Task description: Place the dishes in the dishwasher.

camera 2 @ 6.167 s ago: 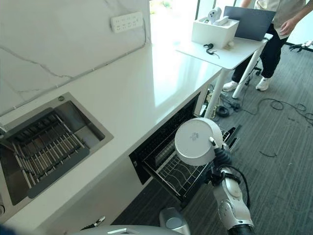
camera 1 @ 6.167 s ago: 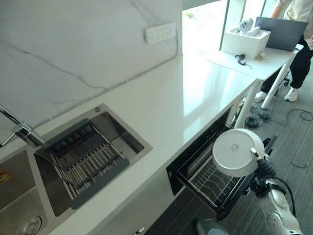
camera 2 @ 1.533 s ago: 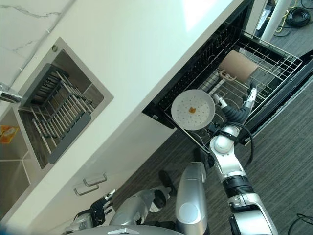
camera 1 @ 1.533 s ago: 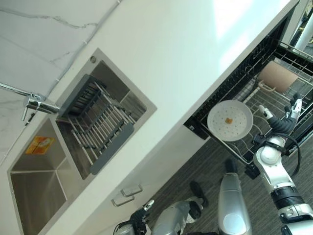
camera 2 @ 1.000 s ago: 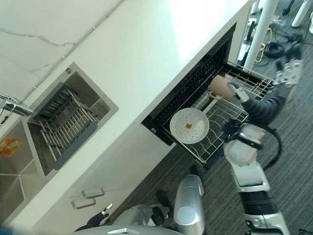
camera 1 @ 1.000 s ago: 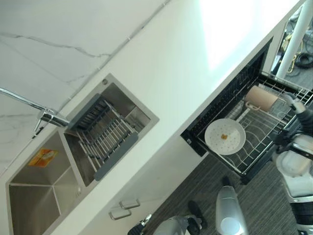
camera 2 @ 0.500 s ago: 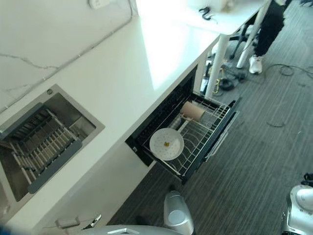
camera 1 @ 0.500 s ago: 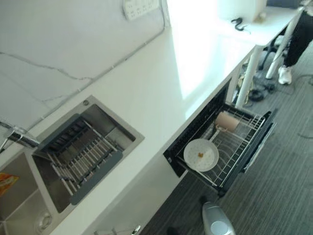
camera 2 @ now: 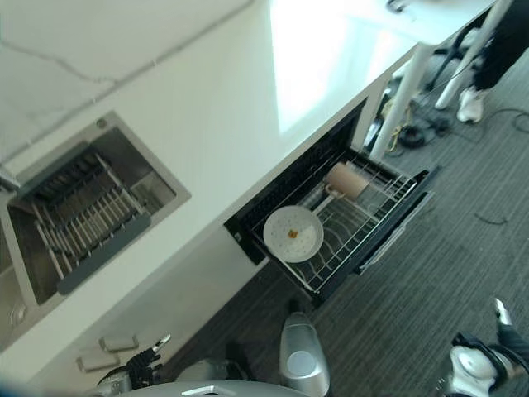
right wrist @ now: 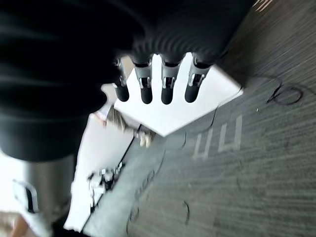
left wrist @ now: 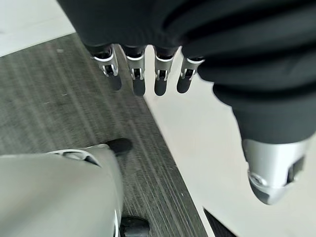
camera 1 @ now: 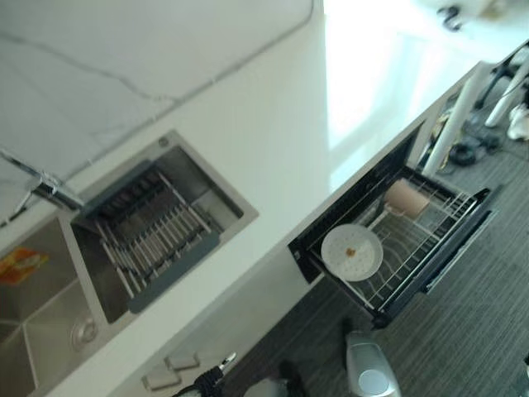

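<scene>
A white plate point(camera 1: 351, 252) with a small brown speck lies flat in the pulled-out wire rack point(camera 1: 423, 248) of the dishwasher under the counter. A brown cup point(camera 2: 346, 179) lies on its side at the rack's far end. My left hand point(left wrist: 137, 81) hangs over the grey carpet beside a white cabinet front, fingers straight and holding nothing. My right hand point(right wrist: 167, 90) also hangs over the carpet, away from the rack, its fingers straight and empty.
The white counter point(camera 1: 273, 141) holds a steel sink point(camera 1: 50, 298) with a dish drainer point(camera 1: 153, 236) and a faucet point(camera 1: 41, 186). A white desk's legs point(camera 2: 409, 87) and a person's legs point(camera 2: 488, 62) stand beyond the dishwasher.
The plate went from my right hand into the rack. My right arm drew back from the rack and down to my side. The camera swung, so the whole scene shifted.
</scene>
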### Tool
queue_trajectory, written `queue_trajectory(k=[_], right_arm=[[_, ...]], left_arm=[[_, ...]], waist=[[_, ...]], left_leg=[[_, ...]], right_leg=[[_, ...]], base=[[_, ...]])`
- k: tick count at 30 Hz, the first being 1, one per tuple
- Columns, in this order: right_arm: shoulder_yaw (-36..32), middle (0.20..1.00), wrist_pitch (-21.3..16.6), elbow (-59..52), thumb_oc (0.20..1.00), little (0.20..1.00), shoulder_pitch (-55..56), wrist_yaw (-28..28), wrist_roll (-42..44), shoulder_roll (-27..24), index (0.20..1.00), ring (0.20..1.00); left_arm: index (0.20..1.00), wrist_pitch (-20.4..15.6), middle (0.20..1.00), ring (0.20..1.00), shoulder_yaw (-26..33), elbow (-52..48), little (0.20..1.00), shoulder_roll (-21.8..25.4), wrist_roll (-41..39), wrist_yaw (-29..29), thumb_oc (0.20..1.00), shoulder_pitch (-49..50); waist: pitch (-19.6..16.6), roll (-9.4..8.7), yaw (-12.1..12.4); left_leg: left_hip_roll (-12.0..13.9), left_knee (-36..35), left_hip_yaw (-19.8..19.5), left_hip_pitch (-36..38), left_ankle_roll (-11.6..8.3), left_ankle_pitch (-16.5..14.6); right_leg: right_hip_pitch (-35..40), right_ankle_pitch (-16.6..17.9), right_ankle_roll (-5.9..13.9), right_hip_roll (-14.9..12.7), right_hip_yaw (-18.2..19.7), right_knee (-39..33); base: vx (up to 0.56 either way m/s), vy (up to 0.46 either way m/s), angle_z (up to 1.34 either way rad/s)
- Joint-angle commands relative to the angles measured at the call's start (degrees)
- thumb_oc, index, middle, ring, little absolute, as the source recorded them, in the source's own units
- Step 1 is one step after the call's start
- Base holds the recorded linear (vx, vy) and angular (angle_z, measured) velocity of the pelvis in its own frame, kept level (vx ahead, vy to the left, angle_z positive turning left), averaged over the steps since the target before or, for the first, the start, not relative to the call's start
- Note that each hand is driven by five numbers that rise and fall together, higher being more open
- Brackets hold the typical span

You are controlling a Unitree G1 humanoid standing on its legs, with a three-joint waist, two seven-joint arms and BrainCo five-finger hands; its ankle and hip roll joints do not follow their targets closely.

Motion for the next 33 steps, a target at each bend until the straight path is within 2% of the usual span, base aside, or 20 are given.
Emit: queue_trajectory(k=[1, 4, 8, 17, 25, 26, 27, 33], right_arm=[[5.07, 1.0, 1.36, 2.05, 1.0, 1.0, -4.05, 0.49, -7.32, -1.79, 1.0, 1.0], [10.13, 1.0, 2.81, 3.31, 1.0, 1.0, -7.02, 0.39, -9.84, -2.2, 1.0, 1.0], [17.97, 1.0, 4.83, 5.43, 1.0, 1.0, -13.27, 0.7, -12.55, -2.62, 1.0, 1.0], [23.65, 1.0, 5.57, 6.56, 1.0, 1.0, -21.33, 1.09, -13.97, -3.18, 1.0, 1.0], [27.14, 1.0, 4.22, 3.43, 1.0, 1.0, -29.99, 3.03, -16.98, -8.22, 1.0, 1.0], [30.11, 1.0, 5.85, 0.2, 1.0, 1.0, -36.16, 3.31, -17.77, -12.81, 1.0, 1.0], [30.91, 1.0, 6.31, -1.3, 1.0, 1.0, -38.77, 3.93, -18.14, -14.71, 1.0, 1.0], [36.53, 1.0, 9.39, -3.73, 1.0, 1.0, -49.09, 5.54, -21.37, -19.2, 1.0, 1.0]], left_arm=[[1.0, -2.1, 1.0, 1.0, -0.91, -0.97, 1.0, 4.37, -2.76, 0.16, 1.0, 0.22], [1.0, -4.16, 1.0, 1.0, -1.7, -1.94, 1.0, 5.12, -2.68, -0.39, 1.0, -0.3], [1.0, -4.4, 1.0, 1.0, -2.31, -4.72, 1.0, 6.93, -3.42, -0.08, 1.0, -2.38], [1.0, -3.55, 1.0, 1.0, -2.76, -7.2, 1.0, 8.25, -2.72, 0.96, 1.0, -4.79], [1.0, -3.69, 1.0, 1.0, -2.02, -8.17, 1.0, 8.99, -2.09, 0.66, 1.0, -3.69], [1.0, -4.53, 1.0, 1.0, -1.51, -8.86, 1.0, 9.34, -1.69, -0.12, 1.0, -2.59], [1.0, -4.99, 1.0, 1.0, -1.57, -9.28, 1.0, 9.41, -1.44, -0.39, 1.0, -2.23], [1.0, -7.92, 1.0, 1.0, -1.81, -10.09, 1.0, 9.4, -1.44, -1.63, 1.0, -1.13]], waist=[[2.26, -2.37, 2.74], [3.76, -2.35, 4.09], [5.83, -1.81, 6.78], [7.47, -0.65, 9.85], [8.5, -0.04, 12.75], [8.86, 0.0, 14.13], [9.06, -0.07, 14.69], [9.48, -0.05, 16.97]], left_leg=[[-2.26, 10.46, -2.99, -4.14, 3.77, -5.52], [-2.72, 12.39, -4.87, -6.86, 4.2, -5.84], [-3.79, 14.57, -8.26, -11.61, 4.68, -5.66], [-4.54, 14.15, -11.65, -15.71, 4.48, -3.97], [-4.41, 11.72, -13.69, -17.93, 3.4, -1.12], [-4.12, 10.53, -14.33, -18.66, 2.78, 0.19], [-4.09, 9.83, -14.81, -18.85, 2.52, 0.82], [-4.21, 7.15, -16.52, -18.9, 1.8, 2.93]], right_leg=[[6.21, -3.06, 0.85, -2.58, -1.56, 0.05], [3.89, -3.76, 0.39, -2.68, -1.59, 2.29], [-0.14, -4.72, -0.16, -2.61, -1.63, 5.6], [-3.9, -5.81, -0.4, -2.57, -2.48, 8.2], [-5.92, -6.34, -0.35, -2.7, -4.17, 9.05], [-6.58, -6.53, -0.3, -2.72, -4.9, 9.31], [-6.68, -6.54, -0.26, -2.59, -5.02, 9.19], [-6.6, -6.66, -0.19, -2.5, -5.83, 8.72]], base=[[-0.05, -0.069, 0.34], [-0.05, -0.068, 0.37], [-0.03, -0.072, 0.32], [0.0, -0.04, 0.28], [0.03, -0.002, 0.22], [0.08, 0.002, 0.2], [0.09, 0.002, 0.04], [0.05, 0.008, 0.19]])
